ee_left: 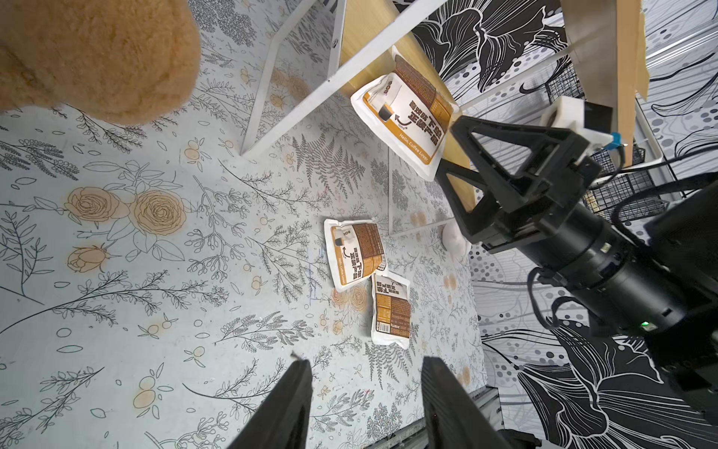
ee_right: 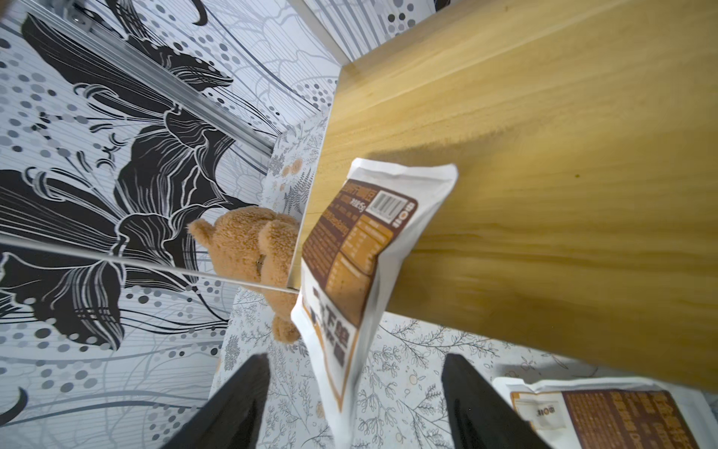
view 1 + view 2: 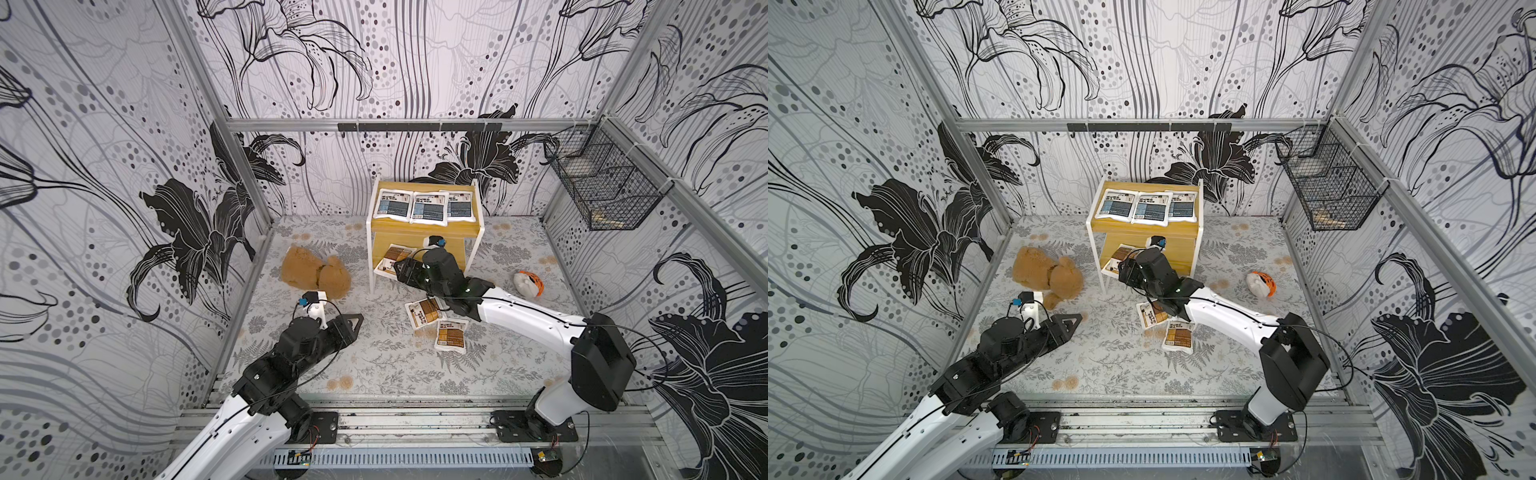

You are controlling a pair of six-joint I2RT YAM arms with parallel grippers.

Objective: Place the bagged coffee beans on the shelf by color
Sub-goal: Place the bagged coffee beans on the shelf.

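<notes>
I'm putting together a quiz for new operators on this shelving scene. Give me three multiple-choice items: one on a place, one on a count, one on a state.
1. Where do the three blue-grey coffee pouches lie?
A. On the shelf, top board
B. In the wire basket
C. Beside the teddy bear

2. How many brown-orange coffee pouches lie on the table?
A. One
B. Two
C. Three

3. How does the right gripper stand?
A. Shut on a blue-grey pouch
B. Shut and empty
C. Open

Answers:
1 A: both top views show all three in a row on the top board.
2 B: a second one lies next to the first, and the third is on the lower board.
3 C: in the right wrist view its fingers stand well apart and do not press the pouch edge between them.
</notes>
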